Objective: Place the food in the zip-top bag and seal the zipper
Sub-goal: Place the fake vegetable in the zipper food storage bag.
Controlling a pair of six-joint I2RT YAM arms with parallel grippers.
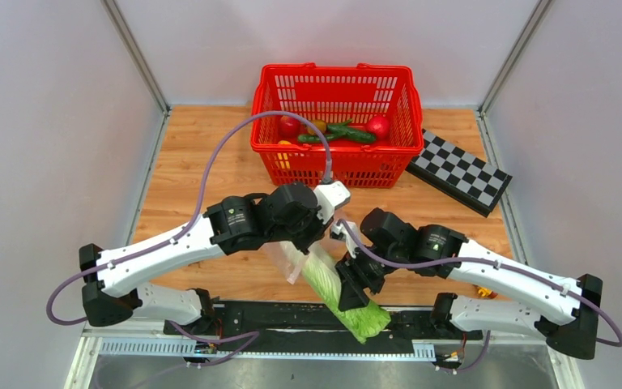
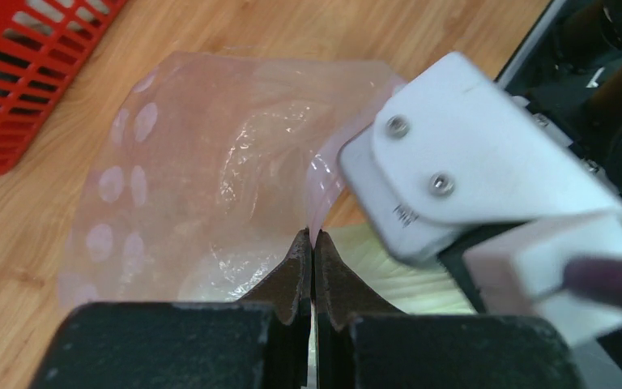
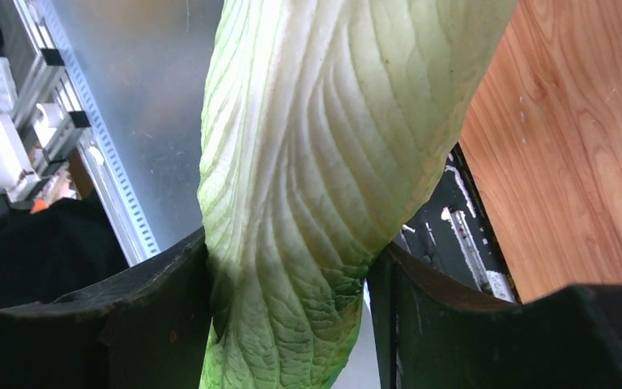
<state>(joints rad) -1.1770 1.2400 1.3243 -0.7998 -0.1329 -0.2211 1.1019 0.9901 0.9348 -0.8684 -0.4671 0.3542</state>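
**At the bag's mouth, the lettuce is ready to go in**

Inside my right gripper (image 3: 291,279) sits the lettuce (image 3: 332,121), squeezed across its middle. It is long, and its pale end points away from me and left, right at the zip-top bag (image 2: 210,162). My left gripper (image 2: 313,251) is pressed together on the bag's edge. I think this gripper is the one holding the mouth up. Under both is the wooden desk (image 1: 210,146). The red basket (image 1: 336,166) with the other food (image 1: 342,130) sits at the far side.

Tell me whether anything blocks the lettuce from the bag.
Nothing visible does. The left gripper pinches the zip-top bag by its edge; the lettuce, clamped in the right gripper, has its pale end right beside it.
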